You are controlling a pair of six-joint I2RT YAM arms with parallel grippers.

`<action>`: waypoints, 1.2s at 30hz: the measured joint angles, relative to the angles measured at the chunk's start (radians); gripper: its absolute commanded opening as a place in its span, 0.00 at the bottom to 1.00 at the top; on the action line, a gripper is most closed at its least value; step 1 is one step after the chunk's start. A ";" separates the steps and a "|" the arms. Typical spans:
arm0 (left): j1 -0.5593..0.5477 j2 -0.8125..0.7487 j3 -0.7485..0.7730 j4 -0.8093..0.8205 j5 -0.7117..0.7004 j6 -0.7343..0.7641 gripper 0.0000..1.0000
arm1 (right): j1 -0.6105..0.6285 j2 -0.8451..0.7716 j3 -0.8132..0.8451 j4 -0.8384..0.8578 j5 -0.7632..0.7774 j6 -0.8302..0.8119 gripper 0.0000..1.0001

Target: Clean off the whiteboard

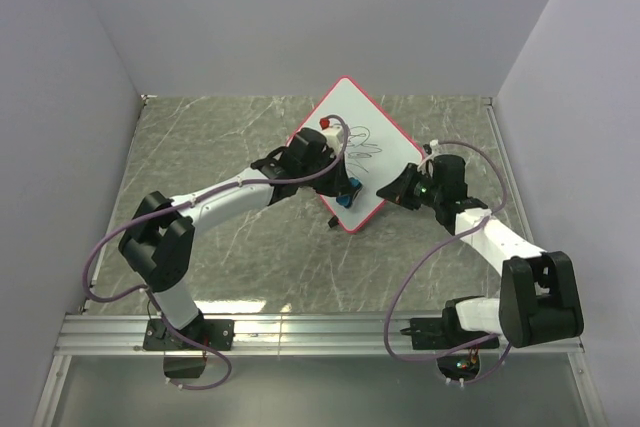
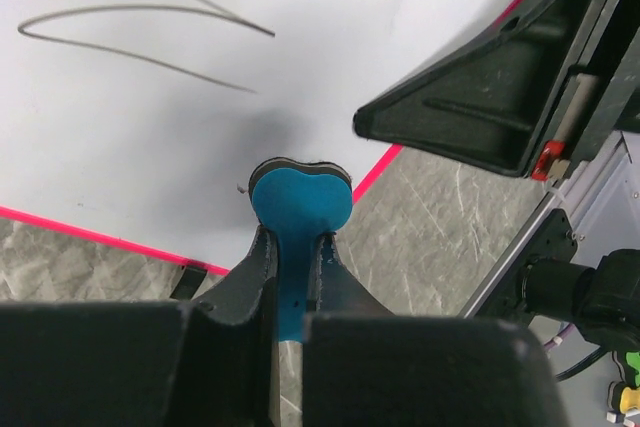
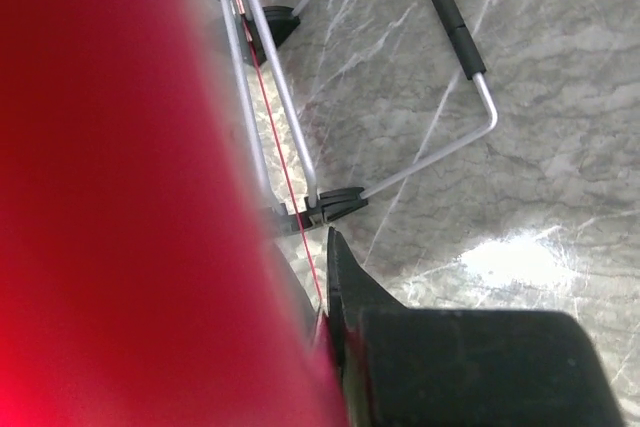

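The whiteboard (image 1: pixel 350 109) stands tilted on the table, white with a pink-red frame and black marker scribbles (image 1: pixel 365 139) near its middle. My left gripper (image 1: pixel 344 190) is shut on a small blue eraser (image 2: pixel 300 197), whose pad touches the board's lower part, below the scribbles (image 2: pixel 140 37). My right gripper (image 1: pixel 393 190) is shut on the board's right edge. In the right wrist view the red frame (image 3: pixel 100 197) fills the left side as a blur beside one finger (image 3: pixel 345 287); the other finger is hidden.
Behind the board, its grey wire stand (image 3: pixel 460 37) with black feet (image 3: pixel 335 202) rests on the marble table (image 1: pixel 230 137). Grey walls close the left, back and right sides. An aluminium rail (image 1: pixel 320 332) runs along the near edge.
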 measured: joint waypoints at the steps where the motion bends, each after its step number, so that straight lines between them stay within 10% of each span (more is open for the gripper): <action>1: 0.000 0.003 0.005 0.001 0.000 0.000 0.00 | 0.000 -0.005 -0.010 0.010 0.003 0.003 0.00; 36: -0.006 0.318 0.323 0.063 0.053 -0.024 0.00 | 0.001 -0.047 -0.133 0.125 0.034 0.098 0.00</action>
